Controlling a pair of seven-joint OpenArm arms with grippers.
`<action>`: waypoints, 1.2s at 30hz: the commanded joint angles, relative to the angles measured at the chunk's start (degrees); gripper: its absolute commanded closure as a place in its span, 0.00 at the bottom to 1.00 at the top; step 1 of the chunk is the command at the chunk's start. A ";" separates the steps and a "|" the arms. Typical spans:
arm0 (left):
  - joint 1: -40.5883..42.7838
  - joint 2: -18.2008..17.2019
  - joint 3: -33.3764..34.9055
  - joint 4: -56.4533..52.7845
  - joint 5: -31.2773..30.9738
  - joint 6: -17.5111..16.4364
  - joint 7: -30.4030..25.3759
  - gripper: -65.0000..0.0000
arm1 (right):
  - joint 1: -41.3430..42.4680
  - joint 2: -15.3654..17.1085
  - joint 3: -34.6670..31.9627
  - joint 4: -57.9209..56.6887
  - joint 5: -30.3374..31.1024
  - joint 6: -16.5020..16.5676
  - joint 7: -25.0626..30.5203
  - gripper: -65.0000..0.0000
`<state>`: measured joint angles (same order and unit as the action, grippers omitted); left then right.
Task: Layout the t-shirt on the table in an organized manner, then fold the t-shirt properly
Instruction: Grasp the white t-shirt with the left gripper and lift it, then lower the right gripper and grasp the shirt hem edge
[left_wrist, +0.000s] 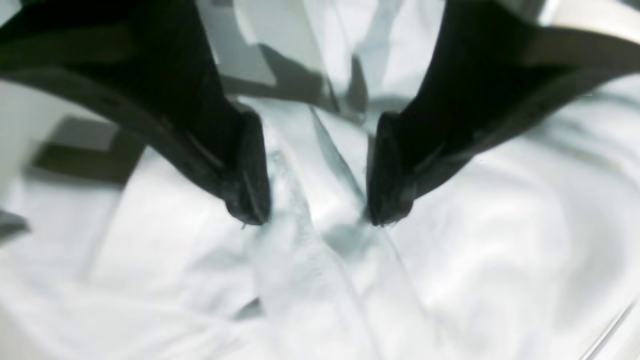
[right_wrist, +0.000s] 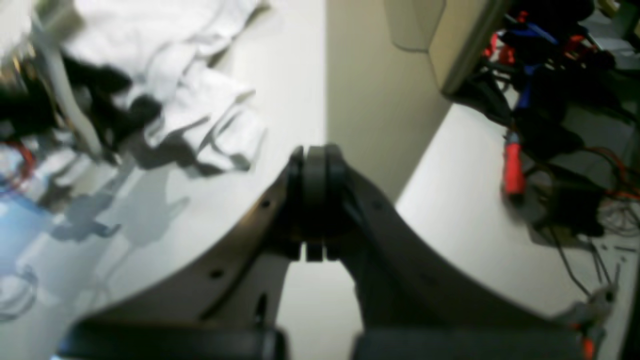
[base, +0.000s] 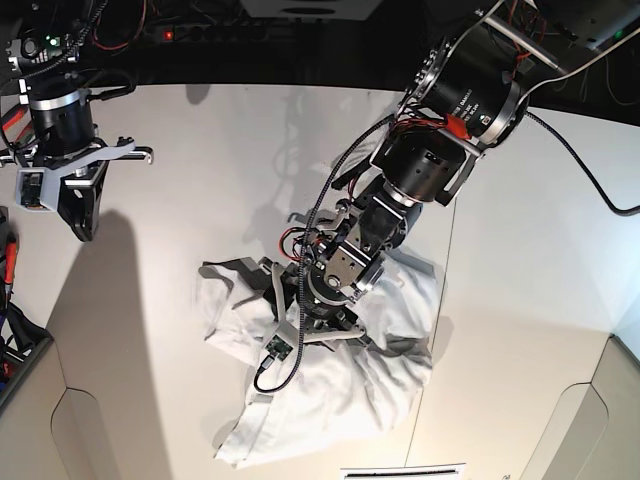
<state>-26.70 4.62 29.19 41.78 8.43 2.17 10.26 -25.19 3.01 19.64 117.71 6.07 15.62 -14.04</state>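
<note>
The crumpled white short-sleeved cotton t-shirt (base: 330, 385) lies bunched on the large flat off-white tabletop (base: 200, 180), toward six o'clock from the middle of the base view, with wrinkled folds spreading toward seven o'clock. My left gripper (left_wrist: 320, 217) is lowered over the heap; in the left wrist view its two black fingers (left_wrist: 247, 170) stand well apart, with a raised ridge of cloth and a stitched hem running between them, the tips just at the fabric but clamping nothing. The view is blurred, so I cannot tell whether the tips press into the cloth. In the base view this arm reaches down from one o'clock onto the upper part of the shirt. My right gripper (right_wrist: 315, 150) is pressed fully together and holds nothing; in the right wrist view its joined tips hang above bare tabletop, with the shirt at ten o'clock, well apart from it. In the base view that arm sits at ten o'clock, near the table's far corner, clear of the cloth.
</note>
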 joint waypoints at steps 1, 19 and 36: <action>-1.57 -0.02 -0.17 0.17 0.83 0.61 -0.02 0.52 | 0.31 0.28 0.22 0.83 0.90 0.04 1.36 1.00; 18.01 -30.47 -0.39 37.53 -14.25 -19.52 16.79 1.00 | 3.67 0.31 0.11 0.79 1.05 0.04 1.01 1.00; 23.91 -34.12 -8.33 58.84 -9.68 -8.81 21.88 0.58 | 19.52 0.85 -14.19 -18.93 -13.29 0.44 0.72 0.57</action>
<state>-1.80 -29.04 21.37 99.72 -1.63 -7.01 33.12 -6.46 3.55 5.32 97.34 -7.29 16.64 -14.66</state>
